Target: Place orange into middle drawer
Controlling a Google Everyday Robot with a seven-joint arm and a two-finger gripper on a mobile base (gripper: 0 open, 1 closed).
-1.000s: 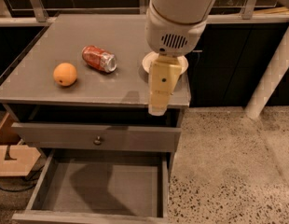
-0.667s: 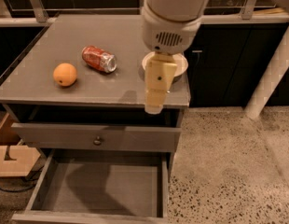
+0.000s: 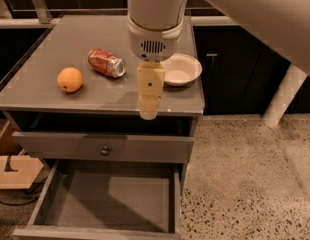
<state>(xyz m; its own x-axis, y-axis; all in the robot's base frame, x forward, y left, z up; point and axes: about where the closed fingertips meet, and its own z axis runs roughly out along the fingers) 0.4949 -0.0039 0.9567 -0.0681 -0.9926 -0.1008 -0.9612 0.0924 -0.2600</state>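
Camera view: the gripper (image 3: pixel 148 112), fingers wide open, has shifted left above the table (image 3: pixel 50 49) front; orange (image 3: pixel 70 79) unmoved.

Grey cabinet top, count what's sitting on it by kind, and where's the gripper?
Round orange fruit: 1
Red soda can, on its side: 1
White round bowl: 1
Total: 3
Gripper: over the grey cabinet top's front edge, near the bowl.

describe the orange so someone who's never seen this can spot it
On the grey cabinet top, look left of the claw, which hangs by its front edge. The orange sits near the left side, left of a red can. It is the only round, matte orange thing; the can is shiny red, the bowl white.
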